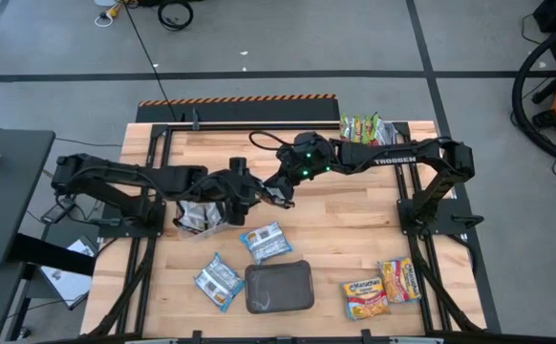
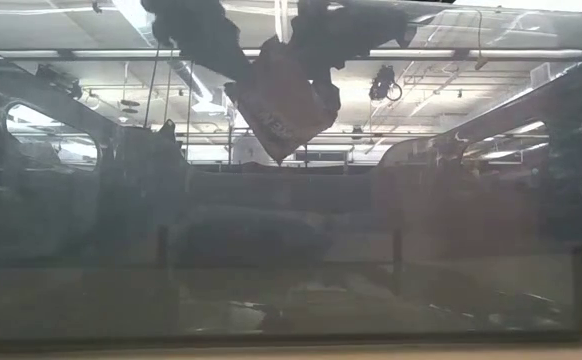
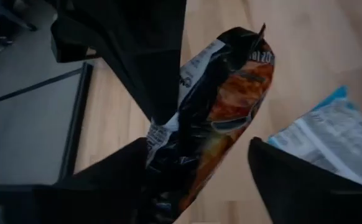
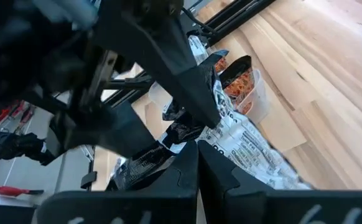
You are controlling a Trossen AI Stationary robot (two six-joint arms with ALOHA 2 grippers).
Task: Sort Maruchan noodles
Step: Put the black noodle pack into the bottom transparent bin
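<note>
Both arms meet over the middle of the wooden desk [image 1: 354,229]. A dark red-brown plastic noodle packet [image 3: 221,118] hangs in the air between them. The right end effector [image 4: 196,149] is pinching its edge, fingers pressed together. The left end effector [image 3: 193,180] is spread around it. Two blue-white packets [image 1: 266,242] lie flat nearby.

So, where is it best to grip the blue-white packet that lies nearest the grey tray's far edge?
Come from straight above and pinch the blue-white packet across its shorter width. It lies flat on the table, askew, so turn the fingers to match.
</note>
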